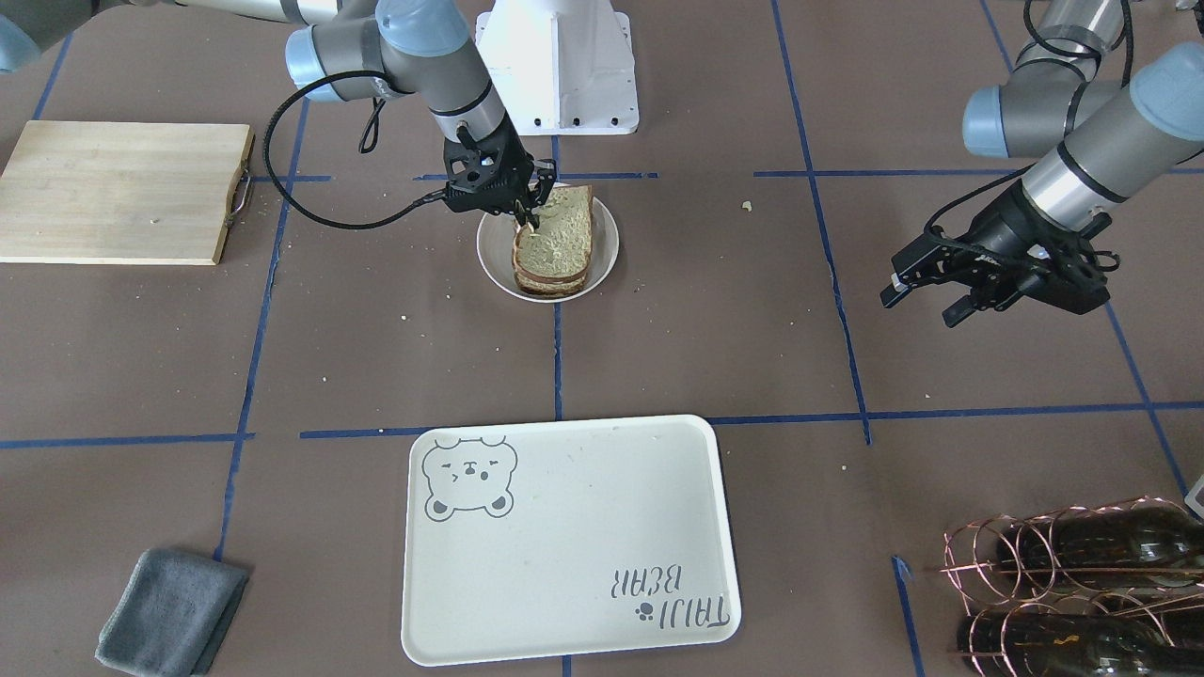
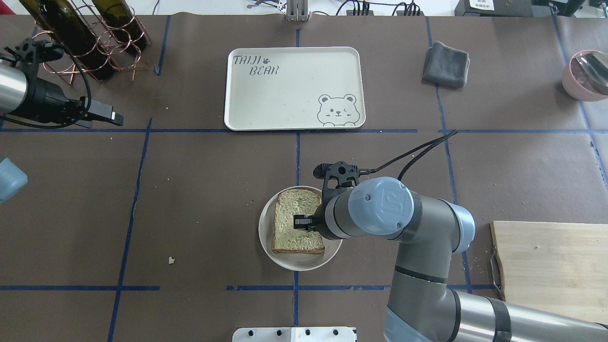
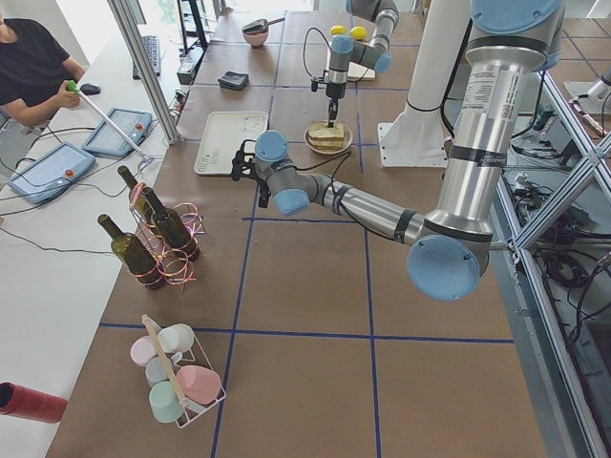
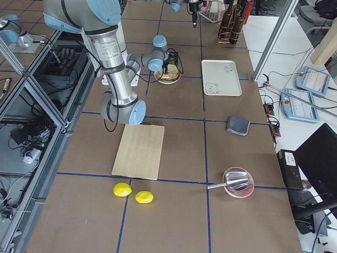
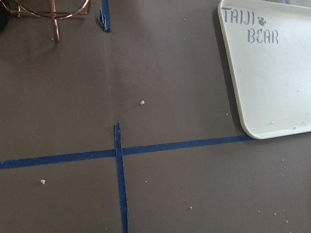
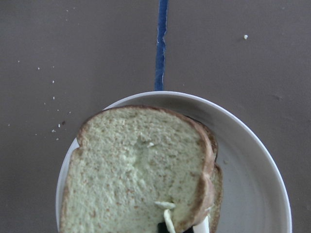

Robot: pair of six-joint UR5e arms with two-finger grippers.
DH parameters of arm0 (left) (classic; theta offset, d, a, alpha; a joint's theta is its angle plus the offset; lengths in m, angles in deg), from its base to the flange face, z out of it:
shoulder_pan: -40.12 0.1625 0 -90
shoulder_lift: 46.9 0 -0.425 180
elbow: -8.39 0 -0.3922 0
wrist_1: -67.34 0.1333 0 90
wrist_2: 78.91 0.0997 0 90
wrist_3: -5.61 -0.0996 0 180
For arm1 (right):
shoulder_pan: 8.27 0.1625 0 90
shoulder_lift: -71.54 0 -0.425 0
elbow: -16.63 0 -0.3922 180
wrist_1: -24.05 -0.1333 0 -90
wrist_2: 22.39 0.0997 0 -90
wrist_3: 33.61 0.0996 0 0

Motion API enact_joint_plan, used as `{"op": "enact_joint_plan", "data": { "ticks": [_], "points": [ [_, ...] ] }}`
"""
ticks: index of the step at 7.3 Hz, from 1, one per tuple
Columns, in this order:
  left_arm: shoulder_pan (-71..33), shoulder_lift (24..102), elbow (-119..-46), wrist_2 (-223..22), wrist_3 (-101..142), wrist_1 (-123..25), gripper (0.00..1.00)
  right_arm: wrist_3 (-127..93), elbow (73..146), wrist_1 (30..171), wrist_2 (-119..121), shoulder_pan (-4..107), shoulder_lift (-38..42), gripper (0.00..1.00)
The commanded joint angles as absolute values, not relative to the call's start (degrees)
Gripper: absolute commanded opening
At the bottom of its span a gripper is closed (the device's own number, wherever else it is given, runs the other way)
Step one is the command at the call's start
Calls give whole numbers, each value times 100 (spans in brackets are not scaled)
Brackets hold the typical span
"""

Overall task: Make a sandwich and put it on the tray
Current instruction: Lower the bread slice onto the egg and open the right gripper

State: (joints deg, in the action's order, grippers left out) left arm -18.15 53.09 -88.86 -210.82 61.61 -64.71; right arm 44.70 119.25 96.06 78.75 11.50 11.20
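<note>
The sandwich [image 1: 555, 246] is a stack of greenish-tan bread slices with dark crust on a small round white plate [image 1: 607, 246]. My right gripper [image 1: 527, 218] is shut on the edge of the top slice [image 2: 297, 221], which stands tilted above the slices below. The wrist view shows that slice [image 6: 138, 170] over the plate [image 6: 262, 160], with a white scrap at its near edge; the egg is otherwise hidden. The cream tray [image 1: 564, 555] with the bear drawing lies empty across the table [image 2: 289, 90]. My left gripper [image 1: 922, 303] is open and empty, far off to the side.
A wooden cutting board [image 1: 113, 193] lies on my right side. A folded grey cloth [image 1: 169, 611] and a copper rack with wine bottles [image 1: 1082, 583] flank the tray. A pink bowl [image 2: 586, 73] sits far right. Crumbs dot the brown mat.
</note>
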Motion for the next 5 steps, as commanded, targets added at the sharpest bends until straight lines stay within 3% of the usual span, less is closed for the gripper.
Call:
{"op": "enact_joint_plan", "data": {
  "ticks": [1,5],
  "points": [
    [-1797,5443,-8873,-21066,6178,-6449,100,4478,12033,9638,7903,1237,1107,100],
    [-1071,5926,-8951,-20551,7273,-6397,100,4374,12569,10996,8796,2184,1028,100]
  ]
}}
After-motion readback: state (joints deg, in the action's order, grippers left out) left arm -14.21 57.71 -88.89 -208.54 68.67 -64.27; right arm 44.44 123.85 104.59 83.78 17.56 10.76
